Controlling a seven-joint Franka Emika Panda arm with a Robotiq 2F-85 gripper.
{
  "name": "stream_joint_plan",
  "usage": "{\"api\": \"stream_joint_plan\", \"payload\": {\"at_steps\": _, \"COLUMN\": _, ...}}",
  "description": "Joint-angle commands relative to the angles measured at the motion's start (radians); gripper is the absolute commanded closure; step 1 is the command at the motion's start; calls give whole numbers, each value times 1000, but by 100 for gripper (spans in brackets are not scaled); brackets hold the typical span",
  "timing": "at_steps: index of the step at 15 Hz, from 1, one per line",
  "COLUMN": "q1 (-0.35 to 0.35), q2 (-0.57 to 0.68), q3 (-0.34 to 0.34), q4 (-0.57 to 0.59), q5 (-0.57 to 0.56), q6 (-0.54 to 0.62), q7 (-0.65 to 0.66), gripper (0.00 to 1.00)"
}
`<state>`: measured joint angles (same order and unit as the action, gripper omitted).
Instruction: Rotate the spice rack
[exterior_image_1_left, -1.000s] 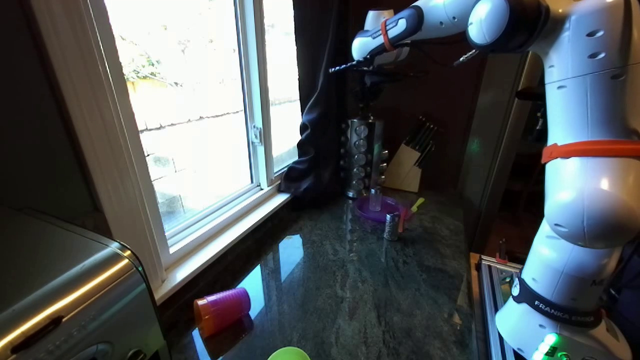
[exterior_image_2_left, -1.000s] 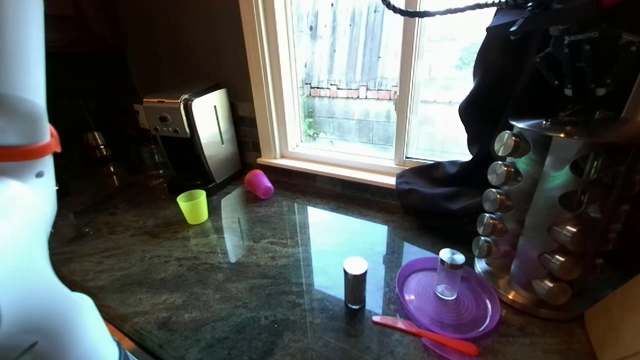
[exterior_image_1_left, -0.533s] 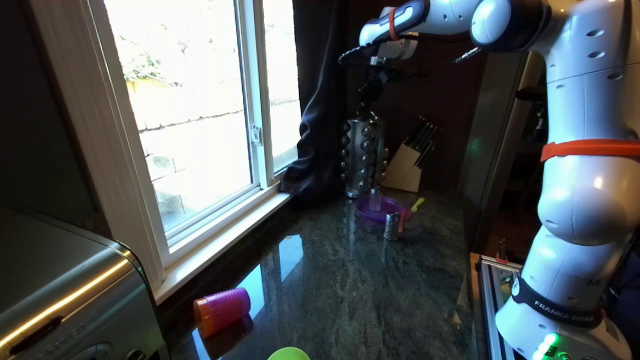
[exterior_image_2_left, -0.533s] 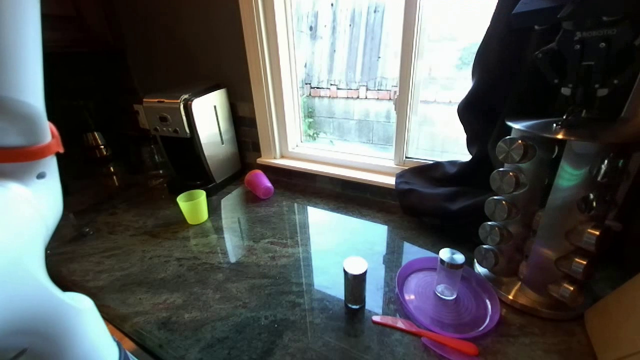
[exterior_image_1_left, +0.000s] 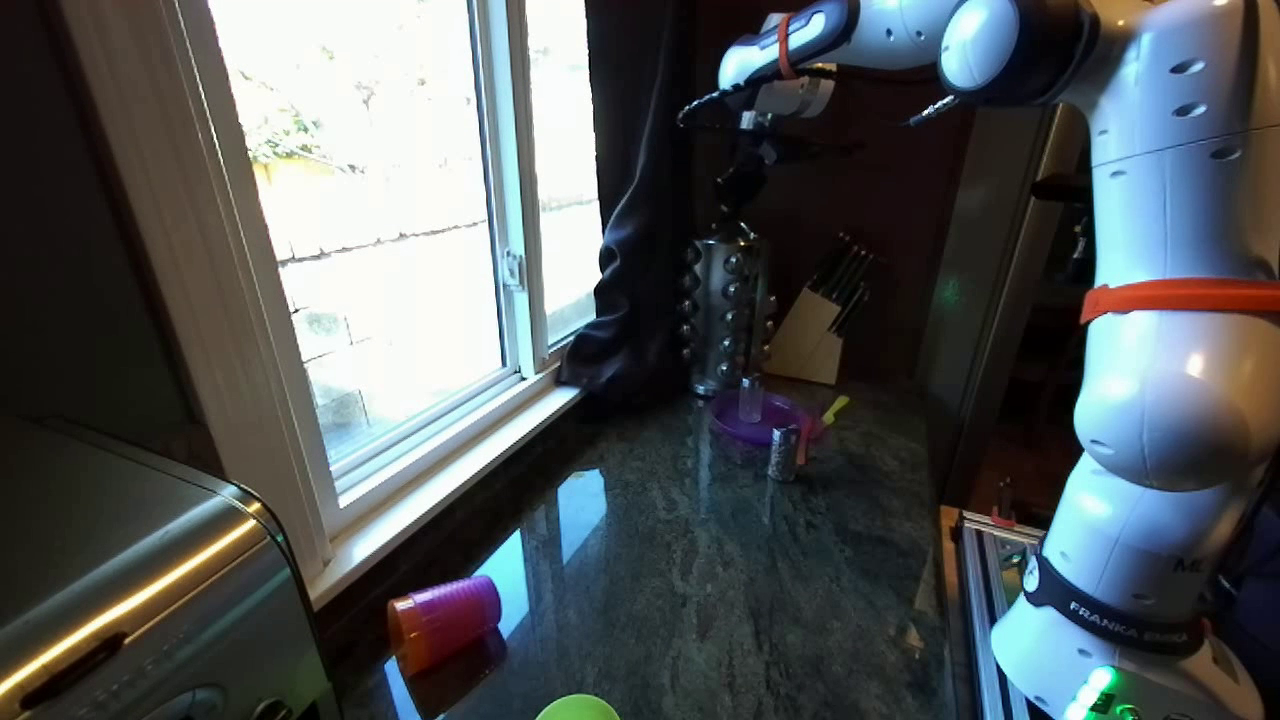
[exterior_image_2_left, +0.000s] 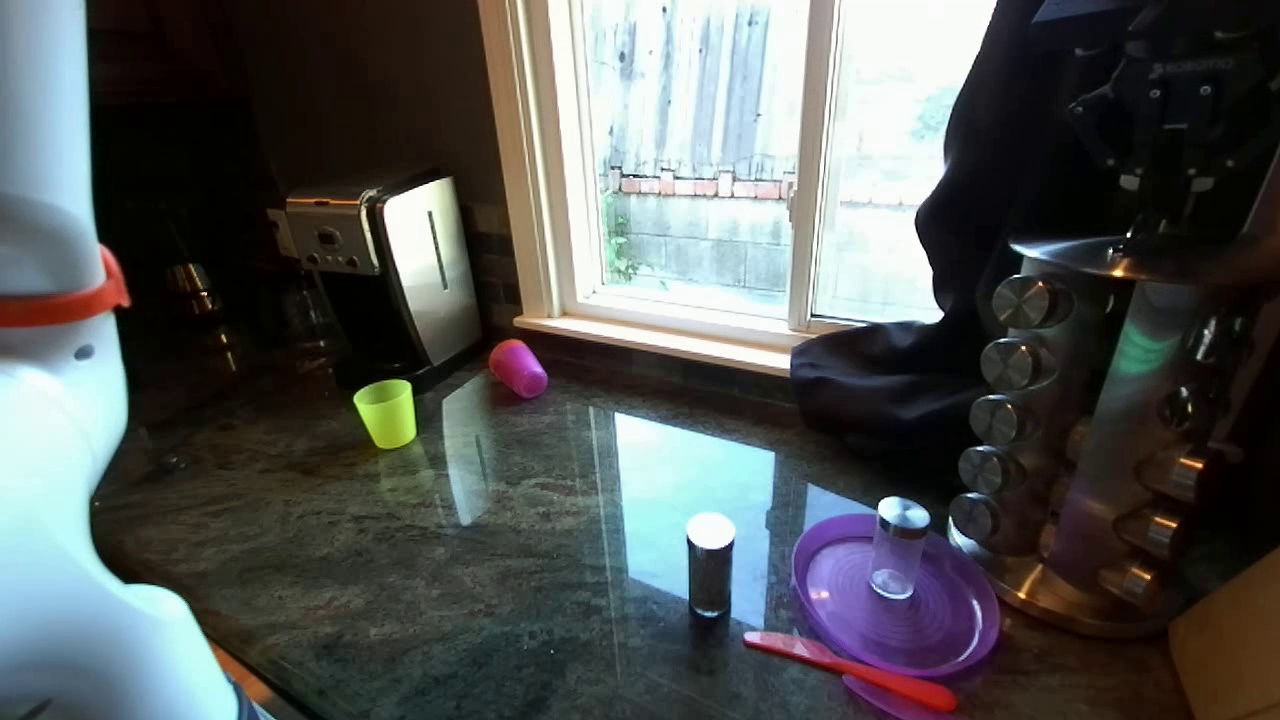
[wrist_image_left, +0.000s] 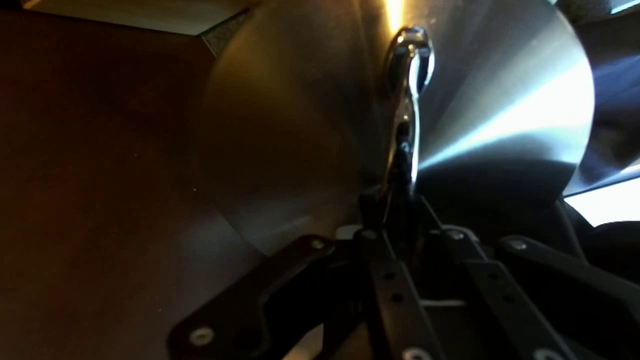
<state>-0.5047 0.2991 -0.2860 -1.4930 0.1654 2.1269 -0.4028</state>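
The spice rack (exterior_image_2_left: 1115, 430), upright on the counter (exterior_image_2_left: 500, 580) just beside the purple plate (exterior_image_2_left: 848, 600), has turned a little over the last second — its jar lids (exterior_image_2_left: 1023, 301) show at a fresh angle — but hardly at all in the latter half. The fingers (wrist_image_left: 370, 222) look closed on the chrome handle (wrist_image_left: 414, 92) on top, so the rotation seems under way, perhaps paused, the grip ready for more.

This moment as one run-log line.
task: rotate spice rack; gripper: closed on top handle; rack: upright on counter; clear jar: upright on purple plate
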Motion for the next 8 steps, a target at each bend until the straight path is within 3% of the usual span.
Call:
{"api": "stream_joint_plan", "payload": {"at_steps": 1, "q1": -29, "q2": 22, "q3": 16, "q4": 32, "q5": 27, "q6": -20, "q7": -118, "gripper": 95}}
{"api": "stream_joint_plan", "payload": {"at_steps": 4, "q1": -54, "q2": 43, "q3": 29, "q4": 63, "q5": 55, "q6": -33, "q7": -216, "gripper": 95}}
{"api": "stream_joint_plan", "payload": {"at_steps": 8, "q1": -94, "q2": 45, "q3": 59, "q4": 80, "q5": 118, "q6": -90, "q7": -458, "gripper": 95}}
